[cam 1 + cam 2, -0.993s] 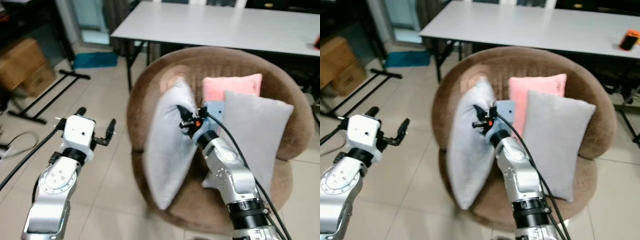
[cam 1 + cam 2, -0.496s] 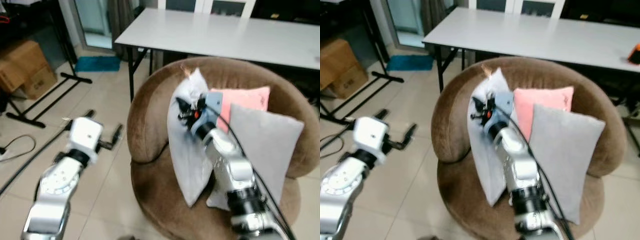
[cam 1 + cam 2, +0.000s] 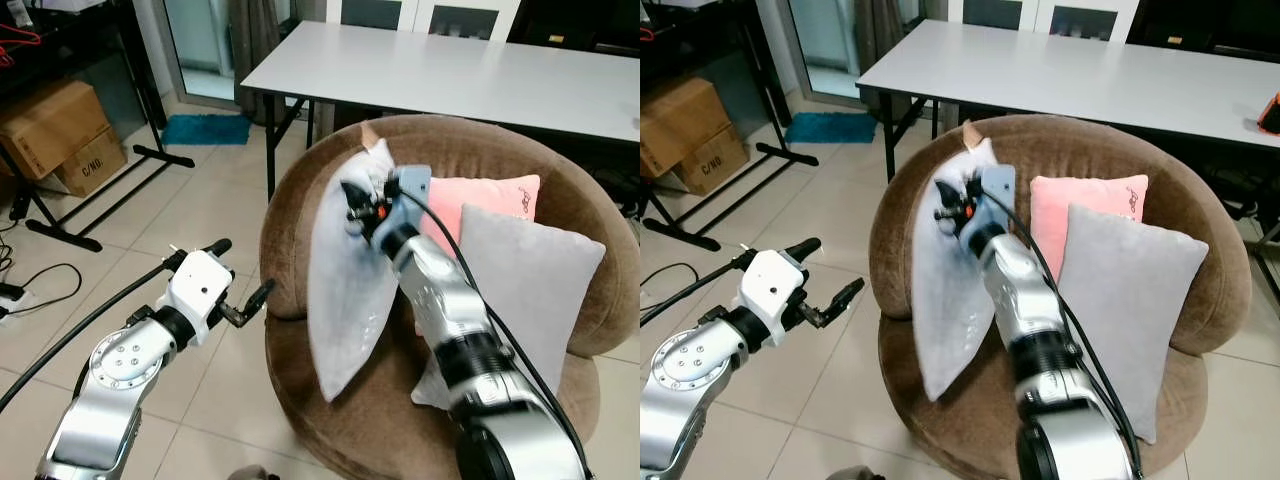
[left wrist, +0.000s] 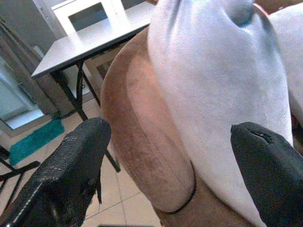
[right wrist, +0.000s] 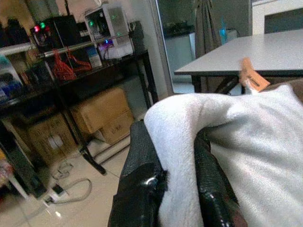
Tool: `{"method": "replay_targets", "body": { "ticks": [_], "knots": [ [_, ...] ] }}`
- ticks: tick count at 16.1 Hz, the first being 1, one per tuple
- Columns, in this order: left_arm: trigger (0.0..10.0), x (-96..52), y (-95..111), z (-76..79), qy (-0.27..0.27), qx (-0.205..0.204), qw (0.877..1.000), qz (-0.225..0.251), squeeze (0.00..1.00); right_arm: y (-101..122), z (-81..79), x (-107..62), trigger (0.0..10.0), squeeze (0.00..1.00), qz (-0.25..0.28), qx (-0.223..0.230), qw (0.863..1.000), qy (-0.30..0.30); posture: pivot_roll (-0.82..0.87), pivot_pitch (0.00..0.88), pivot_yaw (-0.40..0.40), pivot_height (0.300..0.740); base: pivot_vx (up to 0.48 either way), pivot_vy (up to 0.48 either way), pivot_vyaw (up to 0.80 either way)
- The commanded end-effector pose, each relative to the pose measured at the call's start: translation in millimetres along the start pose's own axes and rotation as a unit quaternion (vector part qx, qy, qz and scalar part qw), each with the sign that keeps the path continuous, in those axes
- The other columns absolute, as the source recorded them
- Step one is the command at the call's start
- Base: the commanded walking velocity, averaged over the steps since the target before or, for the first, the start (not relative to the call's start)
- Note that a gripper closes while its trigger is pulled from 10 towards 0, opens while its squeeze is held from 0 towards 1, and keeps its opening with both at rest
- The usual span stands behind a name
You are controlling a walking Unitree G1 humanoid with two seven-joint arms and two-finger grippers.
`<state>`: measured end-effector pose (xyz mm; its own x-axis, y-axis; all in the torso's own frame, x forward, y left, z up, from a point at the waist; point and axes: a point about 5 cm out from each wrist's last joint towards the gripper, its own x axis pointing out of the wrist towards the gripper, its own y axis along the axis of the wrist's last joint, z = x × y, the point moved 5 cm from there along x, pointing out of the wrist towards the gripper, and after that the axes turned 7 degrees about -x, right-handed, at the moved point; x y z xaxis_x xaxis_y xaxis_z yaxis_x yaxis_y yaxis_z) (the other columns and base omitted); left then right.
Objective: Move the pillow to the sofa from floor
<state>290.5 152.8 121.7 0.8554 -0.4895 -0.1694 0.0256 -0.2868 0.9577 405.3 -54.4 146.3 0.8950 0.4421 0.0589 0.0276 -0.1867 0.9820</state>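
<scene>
Now right claw [image 3: 357, 205] pinches pillow [image 3: 345, 285] over sofa [image 3: 290, 250].

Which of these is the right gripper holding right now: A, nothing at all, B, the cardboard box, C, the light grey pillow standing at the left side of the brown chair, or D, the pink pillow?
C: the right gripper is pinched on the top corner of the light grey pillow, which stands in the brown chair.
</scene>
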Motion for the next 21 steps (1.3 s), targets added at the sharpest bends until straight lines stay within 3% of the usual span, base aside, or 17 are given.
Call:
{"method": "replay_targets", "body": {
  "ticks": [1,5,7,8,9,10,13,14,16,17,18,20,21],
  "knots": [
    [10.0,1.2,0,2.1,-0.013,0.001,1.0,-0.004,0.0,6,8.4,3.0,10.0,0.0,0.02,0.024,0.999,-0.011,0.05,0.0,-0.008,0.74,0.0,0.0,0.0],
    [10.0,1.4,-7,9.6,-0.059,0.003,0.998,-0.025,0.0,-38,39.7,-6.4,10.0,0.0,-0.07,0.054,0.995,-0.053,0.06,0.0,-0.016,0.74,0.0,0.0,0.0],
    [10.0,2.0,-9,8.8,-0.066,0.009,0.997,-0.03,0.0,-49,66.6,-19.6,10.0,0.0,-0.101,0.033,0.99,-0.095,0.07,0.0,-0.023,0.74,0.0,0.0,0.0],
    [10.0,2.2,-9,8.4,-0.066,0.009,0.997,-0.03,0.0,-48,72.6,-22.1,10.0,0.0,-0.103,0.025,0.989,-0.103,0.07,0.0,-0.024,0.74,0.0,0.0,0.0],
    [10.0,2.5,-10,8.4,-0.066,0.009,0.997,-0.03,0.0,-46,81.2,-25.4,10.0,0.96,-0.103,0.009,0.988,-0.115,0.06,0.0,-0.022,0.74,0.0,0.0,0.0],
    [10.0,3.1,-10,8.5,-0.067,0.009,0.997,-0.03,0.0,-42,91.5,-29.4,10.0,1.0,-0.101,-0.013,0.987,-0.124,0.06,0.0,-0.02,0.74,0.0,0.0,0.0],
    [10.0,5.8,-11,9.3,-0.073,0.009,0.997,-0.028,0.0,-25,105.8,-33.6,10.0,1.0,-0.081,-0.061,0.988,-0.113,0.05,0.0,-0.008,0.74,0.0,0.0,0.0],
    [10.0,8.4,-12,9.9,-0.075,0.01,0.997,-0.027,0.0,-2,123.2,-37.4,10.0,1.0,-0.055,-0.105,0.984,-0.13,0.03,0.0,0.006,0.74,0.0,0.0,0.0],
    [10.0,9.4,-11,9.0,-0.061,0.002,0.998,-0.018,0.0,13,135.0,-42.6,10.0,1.0,-0.027,-0.115,0.982,-0.148,0.02,0.0,0.002,0.74,0.0,0.0,0.0],
    [10.0,9.7,-12,7.6,-0.045,-0.006,0.999,-0.013,0.0,16,139.5,-45.6,10.0,0.62,-0.02,-0.11,0.982,-0.155,0.02,0.0,-0.002,0.74,0.0,0.0,0.0],
    [10.0,9.4,-13,2.8,-0.005,-0.022,1.0,-0.005,0.0,15,141.7,-51.7,10.0,0.0,-0.013,-0.103,0.984,-0.148,0.01,0.0,-0.007,0.74,0.0,0.0,0.0],
    [10.0,3.2,-15,-9.7,0.08,-0.051,0.995,0.01,0.0,-1,126.4,-65.9,10.0,0.0,-0.004,-0.122,0.985,-0.125,0.0,0.0,-0.004,0.74,0.0,0.0,0.0],
    [10.0,-0.6,-14,-17.1,0.123,-0.051,0.991,0.017,0.0,-6,114.0,-78.6,10.0,0.0,0.014,-0.1,0.986,-0.133,-0.01,0.0,-0.001,0.74,0.0,0.0,0.0]
  ]
}}
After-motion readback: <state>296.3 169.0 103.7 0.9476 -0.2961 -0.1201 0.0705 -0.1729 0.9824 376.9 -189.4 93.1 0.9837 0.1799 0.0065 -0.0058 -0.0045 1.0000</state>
